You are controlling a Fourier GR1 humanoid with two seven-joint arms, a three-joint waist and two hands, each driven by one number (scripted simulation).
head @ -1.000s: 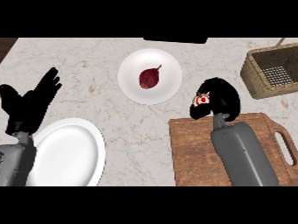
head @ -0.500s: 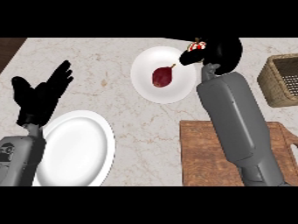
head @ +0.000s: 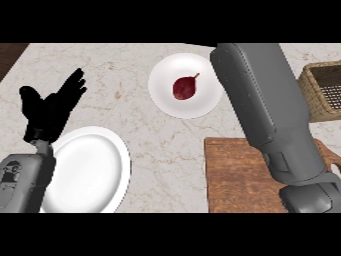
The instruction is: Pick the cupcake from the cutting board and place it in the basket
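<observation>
Overhead, the right forearm (head: pixel 269 115) stretches from the lower edge up across the marble tabletop (head: pixel 129 70) and runs out past the top of the view, so the right hand is out of sight and its state cannot be told. Nor is the cupcake visible anywhere. The wooden cutting board (head: pixel 236 175) lies at lower right, partly under the forearm, its visible surface bare. At the right edge sits the wicker basket (head: pixel 335 92), just beside the arm, with only its woven floor showing inside. 1 white plate (head: pixel 188 85) near the top centre carries a dark red fruit (head: pixel 184 87) with a stem. A 2nd plate (head: pixel 92 170) rests at lower left. Above it the left hand (head: pixel 51 107) is raised, fingers spread and straight, holding nothing.
</observation>
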